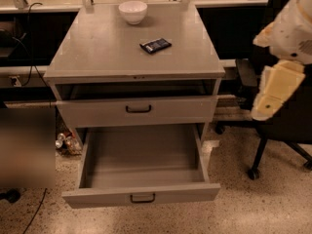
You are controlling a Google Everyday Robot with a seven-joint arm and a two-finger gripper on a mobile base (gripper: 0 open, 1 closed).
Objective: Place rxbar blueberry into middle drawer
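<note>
- Rxbar blueberry (155,45): lies flat on cabinet top (97,48), upper centre of frame, a bit right of mid, at a slant. White bowl (132,11) sits well apart, toward back edge.
- Middle drawer (141,198): pulled fully out, lower centre; upper drawer (139,110) above it nearly closed.
- Gripper (273,94): far right of frame, in air beside the cabinet, well apart from bar; holds nothing visible, fully open.
- Step, by my read: approach w/ pick not yet made; drawer is ready.
- Next calls for: swing left over the top, come down on the bar, narrow flat grasp, then carry fwd & down w/o clipping the upper front.
</note>
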